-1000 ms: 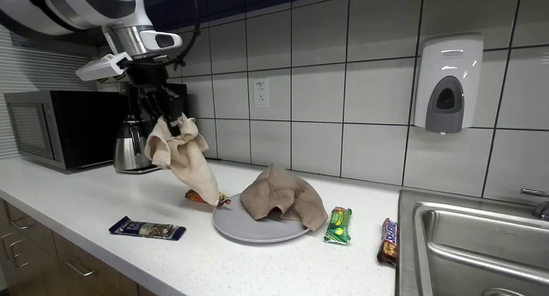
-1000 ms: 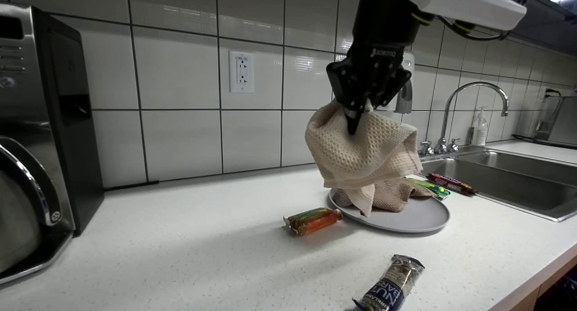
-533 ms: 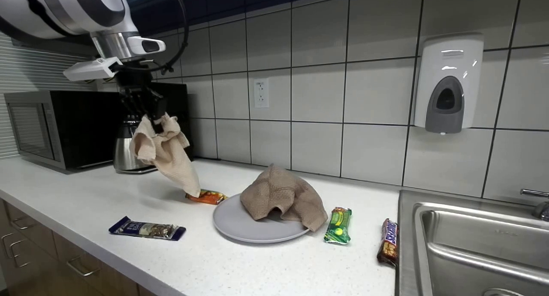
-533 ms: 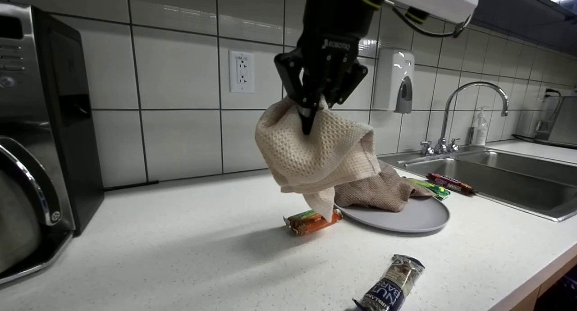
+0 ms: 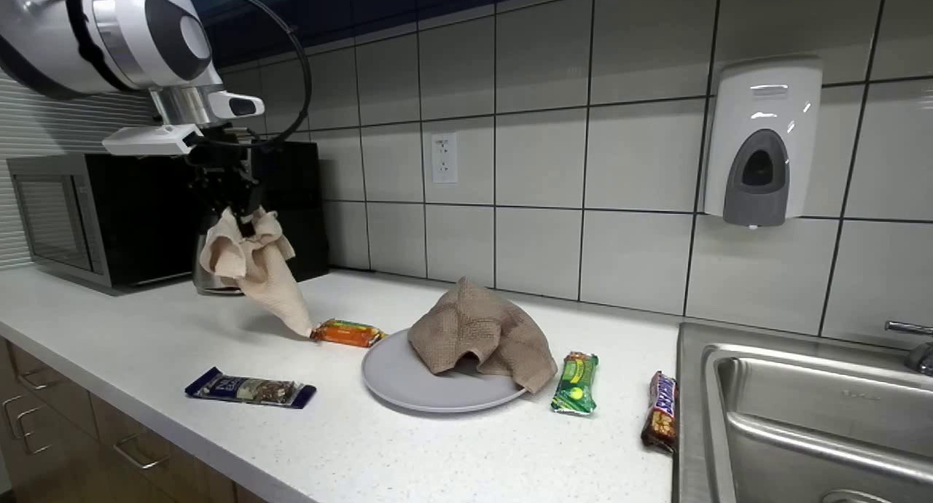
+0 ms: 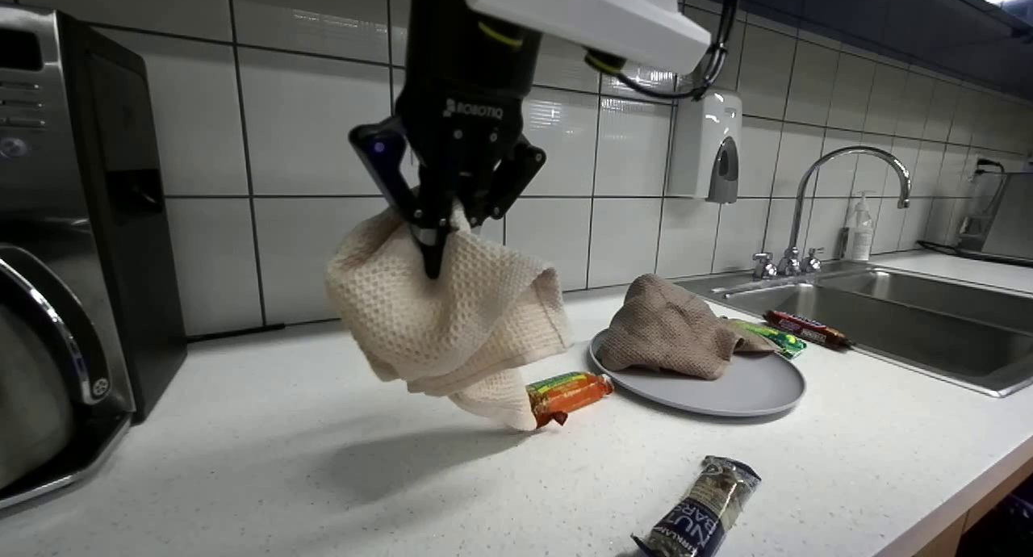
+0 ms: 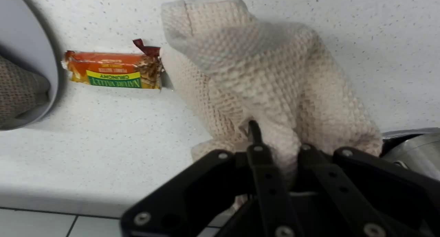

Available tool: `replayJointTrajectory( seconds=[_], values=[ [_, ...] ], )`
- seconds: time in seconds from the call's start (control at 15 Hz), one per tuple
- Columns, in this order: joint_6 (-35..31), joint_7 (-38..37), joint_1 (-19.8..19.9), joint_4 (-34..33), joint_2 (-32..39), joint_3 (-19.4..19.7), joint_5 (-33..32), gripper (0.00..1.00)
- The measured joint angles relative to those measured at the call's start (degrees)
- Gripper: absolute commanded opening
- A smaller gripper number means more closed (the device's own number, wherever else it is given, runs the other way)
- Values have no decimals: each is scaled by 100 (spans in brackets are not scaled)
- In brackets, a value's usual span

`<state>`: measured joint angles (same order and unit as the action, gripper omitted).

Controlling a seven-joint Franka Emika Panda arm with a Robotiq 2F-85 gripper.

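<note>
My gripper (image 6: pixel 445 246) is shut on a cream waffle-weave cloth (image 6: pixel 428 331), which hangs bunched below the fingers. In the wrist view the cloth (image 7: pixel 264 68) is pinched between the fingers (image 7: pixel 276 140), and one fingertip is hidden in it. The cloth's lower corner hangs beside the end of an orange granola bar (image 5: pixel 348 333); I cannot tell whether they touch. The bar's label shows in the wrist view (image 7: pixel 113 69). A grey plate (image 5: pixel 437 397) lies beside the bar, with a crumpled brown cloth (image 5: pixel 474 328) on it.
A dark blue nut bar (image 5: pixel 251 390) lies near the counter's front edge. A green bar (image 5: pixel 576 383) and a brown Snickers-type bar (image 5: pixel 660 415) lie between plate and sink (image 5: pixel 718 415). A microwave (image 5: pixel 138 219) and steel carafe (image 5: pixel 210 277) stand behind the gripper.
My gripper has moved away from the plate toward the coffee maker and slightly lower, carrying the cream cloth. The cloth uncovers more of the orange bar in an exterior view. The other things stay put.
</note>
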<state>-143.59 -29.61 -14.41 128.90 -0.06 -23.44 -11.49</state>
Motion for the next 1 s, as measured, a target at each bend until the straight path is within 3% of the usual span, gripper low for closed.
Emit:
replayJointTrajectory(
  seconds=[0.6, 1.0],
  values=[
    [189, -159, -821, -1247, 1245, 334, -244, 3],
    [342, -159, -1087, -1582, 1645, 708, -244, 3]
  ],
)
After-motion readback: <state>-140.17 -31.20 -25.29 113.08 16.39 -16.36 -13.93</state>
